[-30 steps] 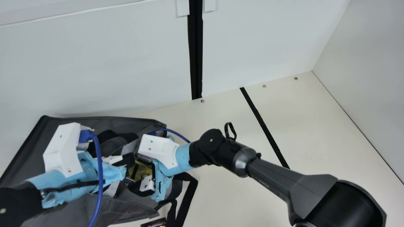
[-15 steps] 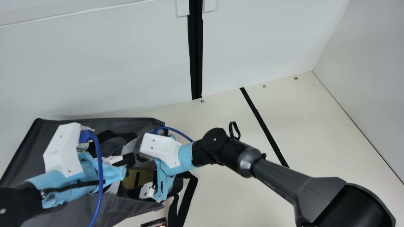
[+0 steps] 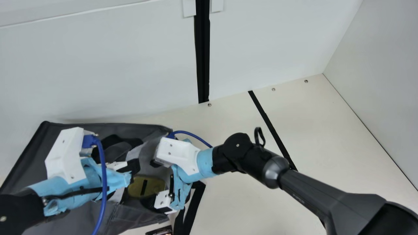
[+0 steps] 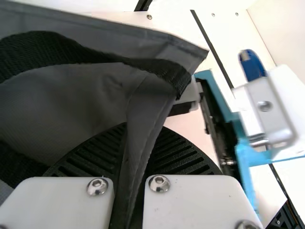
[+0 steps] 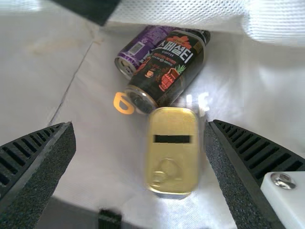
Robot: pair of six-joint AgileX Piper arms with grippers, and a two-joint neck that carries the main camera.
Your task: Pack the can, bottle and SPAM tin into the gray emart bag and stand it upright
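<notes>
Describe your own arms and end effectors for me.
My left arm and right arm are mostly black, with light blue wrapping, white angular housings and blue cables. The left end effector and right end effector have black ribbed fingers, white mounts and silver screws.

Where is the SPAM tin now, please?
The tin is inside the gray bag, lower left in the main view, beside the dark can in the right wrist view.
</notes>
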